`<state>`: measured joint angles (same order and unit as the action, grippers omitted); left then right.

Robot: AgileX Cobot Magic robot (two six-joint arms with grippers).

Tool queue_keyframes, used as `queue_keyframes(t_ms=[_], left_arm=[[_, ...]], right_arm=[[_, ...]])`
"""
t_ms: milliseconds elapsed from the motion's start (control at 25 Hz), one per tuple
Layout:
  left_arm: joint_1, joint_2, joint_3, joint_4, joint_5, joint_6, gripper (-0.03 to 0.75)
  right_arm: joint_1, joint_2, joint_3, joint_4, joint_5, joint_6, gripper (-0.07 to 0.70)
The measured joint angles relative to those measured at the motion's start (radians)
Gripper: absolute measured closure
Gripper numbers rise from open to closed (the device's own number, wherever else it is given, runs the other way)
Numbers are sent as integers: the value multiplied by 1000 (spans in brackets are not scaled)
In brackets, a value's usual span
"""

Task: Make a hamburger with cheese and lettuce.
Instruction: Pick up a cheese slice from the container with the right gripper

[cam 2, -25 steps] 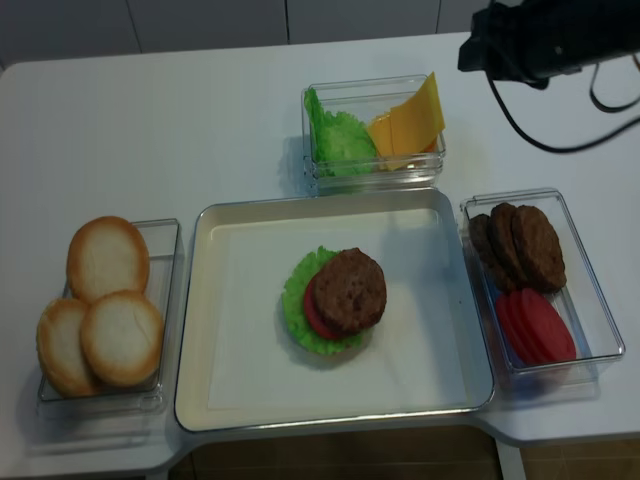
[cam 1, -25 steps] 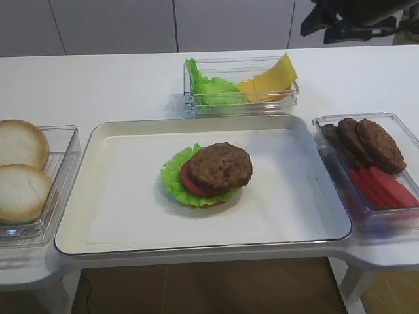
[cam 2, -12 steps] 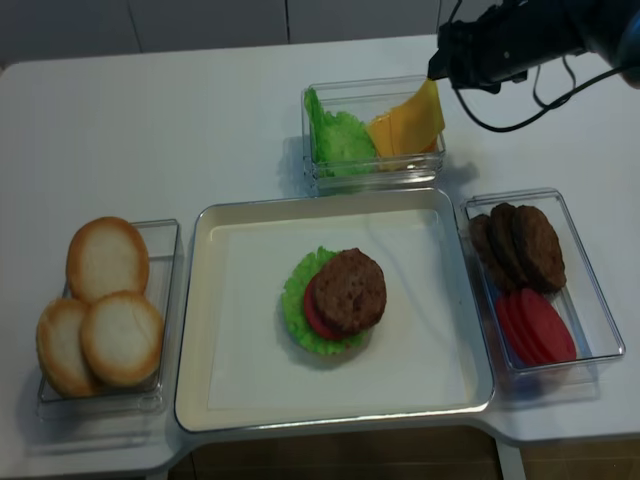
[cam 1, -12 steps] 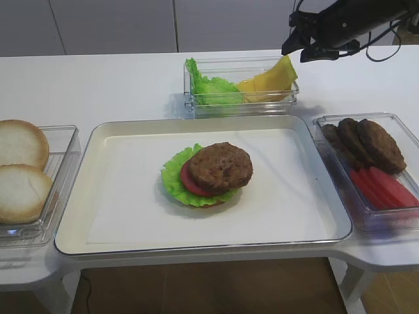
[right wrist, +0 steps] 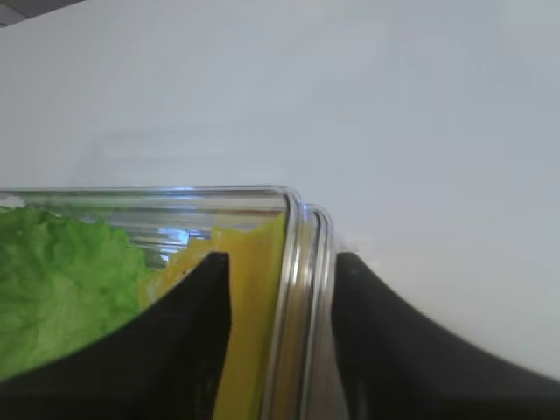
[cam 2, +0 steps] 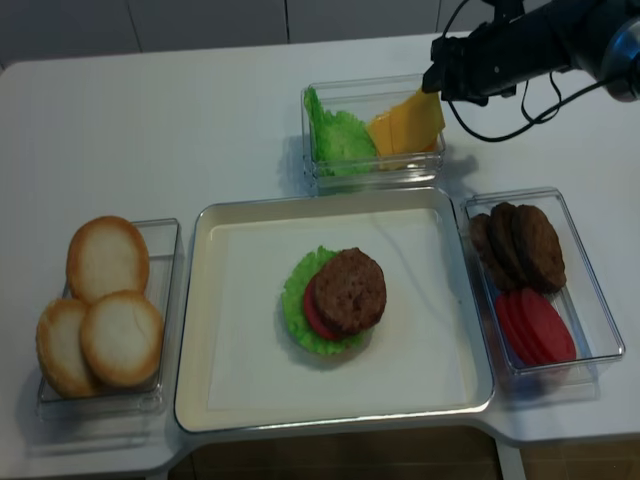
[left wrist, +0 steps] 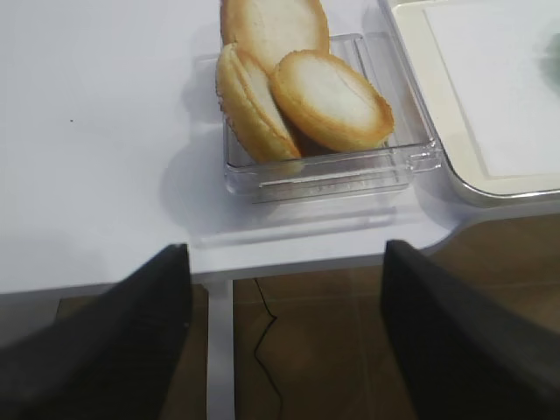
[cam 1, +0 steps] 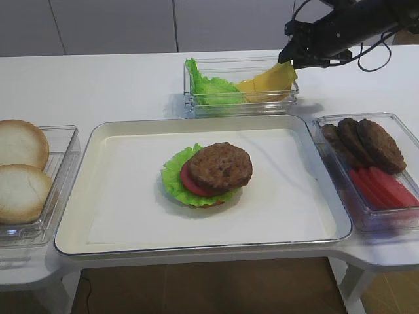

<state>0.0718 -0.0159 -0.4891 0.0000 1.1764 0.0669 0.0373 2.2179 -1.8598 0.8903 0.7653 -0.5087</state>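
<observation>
I cannot tell whether the right end effector grips anything; its parted fingers straddle the bin wall over the cheese.

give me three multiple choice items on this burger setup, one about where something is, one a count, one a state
1. Where is the right gripper?
A. over the bun box
B. at the cheese end of the clear box behind the tray
C. on the hamburger

2. How many bun halves lie in the left box?
A. one
B. three
C. five

3. What tops the hamburger on the tray?
A. a bare patty
B. a cheese slice
C. a bun half

Answers: 1 B, its black fingers straddle the box's corner wall with yellow cheese between them; 2 B, three round halves show in the overhead view; 3 A, the brown patty sits uncovered above tomato and lettuce.
</observation>
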Motion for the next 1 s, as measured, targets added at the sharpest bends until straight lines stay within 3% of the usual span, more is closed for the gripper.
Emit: queue_keyframes(t_ms=[520,1000], left_arm=[[0,0,0,0,0,0,223],[0,0,0,0,0,0,223]], right_arm=[[0,0,0,26,23,-39,612],[2,-13,-1,29,31,-43,629]])
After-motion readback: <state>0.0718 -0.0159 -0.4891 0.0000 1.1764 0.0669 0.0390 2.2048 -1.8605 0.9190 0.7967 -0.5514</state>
